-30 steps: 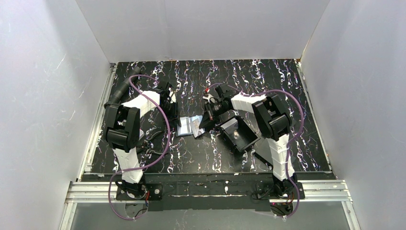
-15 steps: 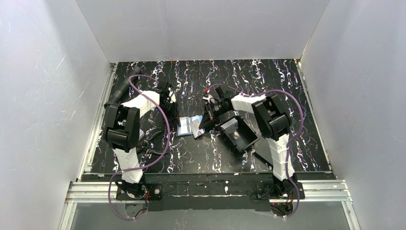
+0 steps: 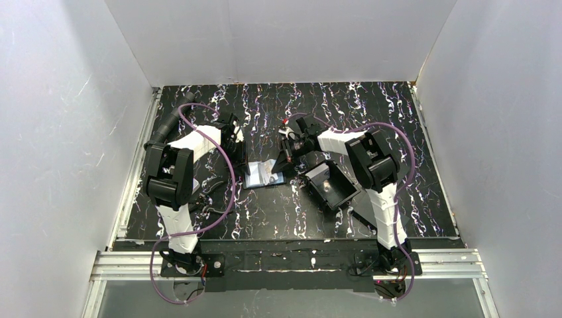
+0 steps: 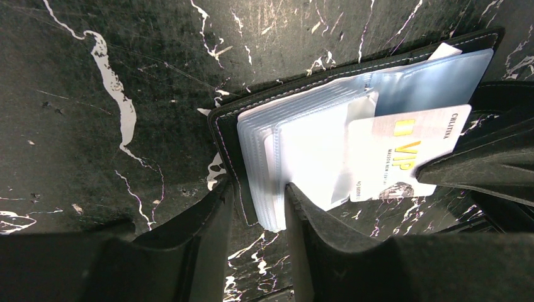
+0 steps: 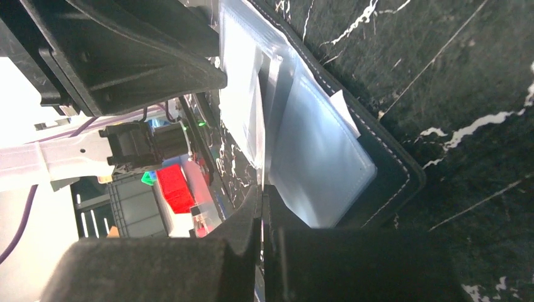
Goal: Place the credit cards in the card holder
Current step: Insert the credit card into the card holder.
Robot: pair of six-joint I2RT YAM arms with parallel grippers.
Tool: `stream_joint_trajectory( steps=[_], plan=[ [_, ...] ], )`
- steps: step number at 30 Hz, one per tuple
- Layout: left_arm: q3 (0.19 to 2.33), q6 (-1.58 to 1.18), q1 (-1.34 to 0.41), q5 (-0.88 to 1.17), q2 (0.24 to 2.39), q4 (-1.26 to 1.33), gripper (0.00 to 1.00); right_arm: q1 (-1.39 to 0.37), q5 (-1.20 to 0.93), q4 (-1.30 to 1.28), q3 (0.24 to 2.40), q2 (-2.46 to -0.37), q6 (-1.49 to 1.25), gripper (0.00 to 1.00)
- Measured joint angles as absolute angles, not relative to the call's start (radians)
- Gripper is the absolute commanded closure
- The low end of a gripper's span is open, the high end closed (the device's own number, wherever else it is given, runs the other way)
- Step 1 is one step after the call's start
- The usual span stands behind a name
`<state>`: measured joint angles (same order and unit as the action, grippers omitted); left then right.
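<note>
The card holder [image 3: 260, 177] lies open on the black marbled table, black cover down, pale blue sleeves [image 4: 302, 151] up. My left gripper [image 4: 258, 201] is partly open around its left edge, one finger outside the cover [image 4: 227, 145], the other on the sleeve stack. A white credit card [image 4: 403, 157] marked VIP lies partly inside a sleeve. My right gripper [image 5: 261, 195] is shut on the card's outer edge, and its dark fingers [image 4: 485, 170] cover that end. In the top view the left gripper [image 3: 242, 165] and the right gripper [image 3: 286, 163] flank the holder.
A larger black rimmed tray [image 3: 331, 187] stands just right of the holder, under the right arm. A black hose [image 3: 169, 120] runs along the far left edge. White walls close in the table on three sides.
My right gripper has moved a little left towards the holder with the card, which now lies deeper over the sleeves. The left gripper has stayed in place on the holder.
</note>
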<state>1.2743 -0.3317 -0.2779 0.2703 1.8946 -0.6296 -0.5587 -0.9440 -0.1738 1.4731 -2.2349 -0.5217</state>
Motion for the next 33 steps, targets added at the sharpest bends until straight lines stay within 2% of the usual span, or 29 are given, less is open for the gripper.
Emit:
stream_joint_trajectory(
  steps=[17, 33],
  plan=[
    [1.276, -0.329, -0.278, 0.274, 1.895, -0.631, 0.70, -0.562, -0.915, -0.007, 1.443, -2.235, -0.629, 0.99],
    [1.276, -0.328, -0.278, 0.281, 1.895, -0.633, 0.71, -0.565, -0.922, 0.162, 1.306, -2.207, -0.752, 0.99]
  ],
)
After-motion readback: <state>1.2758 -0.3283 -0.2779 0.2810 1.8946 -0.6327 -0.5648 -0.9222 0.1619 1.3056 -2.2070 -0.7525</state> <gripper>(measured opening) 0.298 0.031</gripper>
